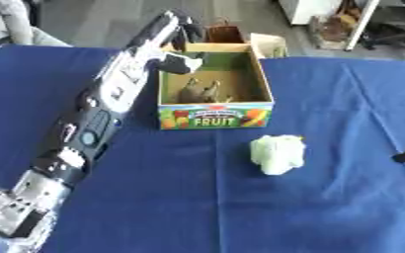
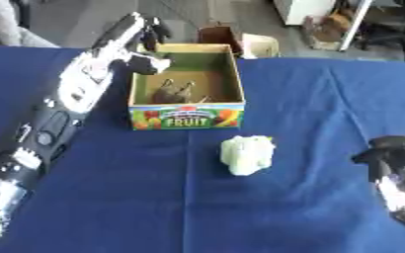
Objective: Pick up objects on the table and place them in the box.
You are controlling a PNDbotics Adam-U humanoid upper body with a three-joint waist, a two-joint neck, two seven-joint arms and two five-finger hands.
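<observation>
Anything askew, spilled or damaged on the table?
Nothing stands out. The fruit box sits upright with a brown object inside, the pale green object lies apart on the blue cloth, no spill visible.

A blue cloth (image 1: 327,197) covers the tabletop, creased in places. Beyond its far edge lies grey floor (image 1: 94,22), with a small brown bag (image 1: 224,33) and a pale box flap (image 2: 260,45) just behind.
</observation>
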